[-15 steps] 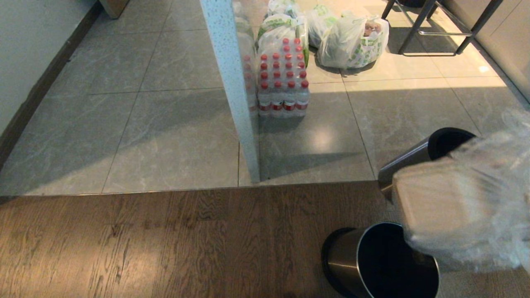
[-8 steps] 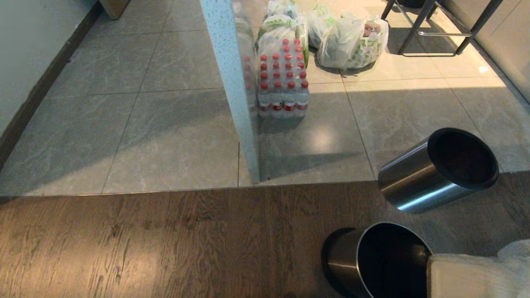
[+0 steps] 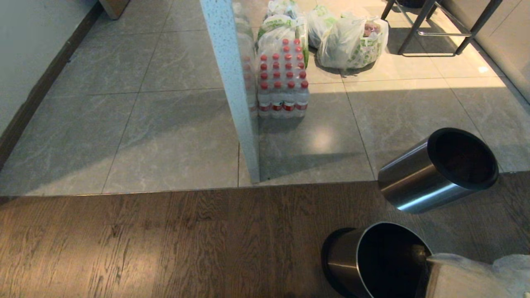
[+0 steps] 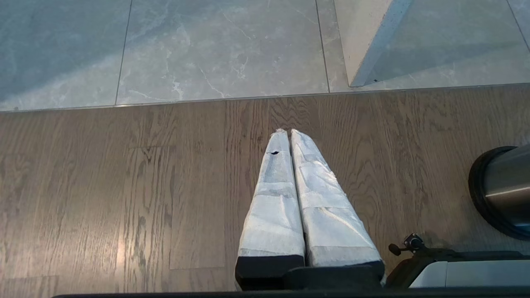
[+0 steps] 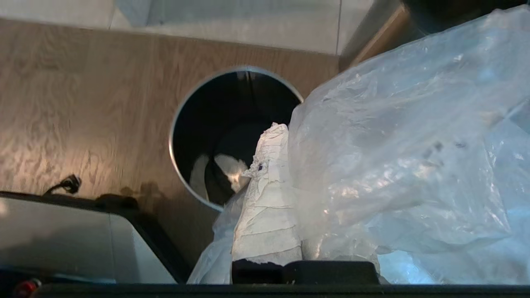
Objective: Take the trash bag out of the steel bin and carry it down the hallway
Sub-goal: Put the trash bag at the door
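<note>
Right gripper (image 5: 285, 136) clamped on clear trash bag (image 5: 405, 157), bag bulging beside upright, open-topped steel bin (image 3: 372, 260) at lower right of wood floor (image 3: 165, 240); left gripper (image 4: 287, 132) pressed together, idle.

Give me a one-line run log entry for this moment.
phase: bag out of bin | right gripper: shut on trash bag | left gripper: shut, idle over wood floor | steel bin: empty
</note>
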